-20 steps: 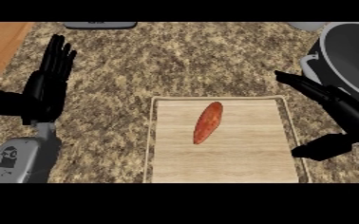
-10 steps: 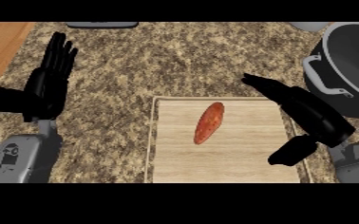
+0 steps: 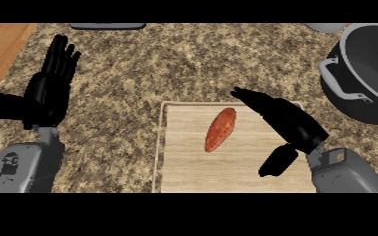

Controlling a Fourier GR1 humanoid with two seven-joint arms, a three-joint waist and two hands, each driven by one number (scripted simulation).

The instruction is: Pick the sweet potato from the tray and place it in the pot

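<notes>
The speckled stone desk (image 3: 184, 65) fills nearly the whole head view, with a strip of bare wood (image 3: 11, 40) at its far left corner. A pale wooden tray (image 3: 221, 172) with a low raised rim lies on the near half of the desk, a little right of centre and running down to the lower edge. A dark grey pot (image 3: 334, 92) stands at the right edge, cut off by the frame, with a lighter grey handle (image 3: 332, 80) on the side facing the tray. It sits close to the tray's far right corner.

The right hand (image 3: 284, 117) is over the right part of the tray. Its fingers are straight and point up and left toward the tray's far rim, its thumb (image 3: 278, 161) hangs apart below them, and it grasps nothing. From this steep angle I cannot tell whether it hovers over the wood or touches it.

The left hand (image 3: 50, 85) rests at the left edge with relaxed fingers pointing up, holding nothing and well away from the tray.

The sweet potato (image 3: 221, 129), orange-red and long, lies tilted on the tray's far half. It is just left of the right hand's fingers and apart from them.

Two grey things, one flat (image 3: 107, 26) and one paler (image 3: 325, 27), show only as slivers along the far edge.
</notes>
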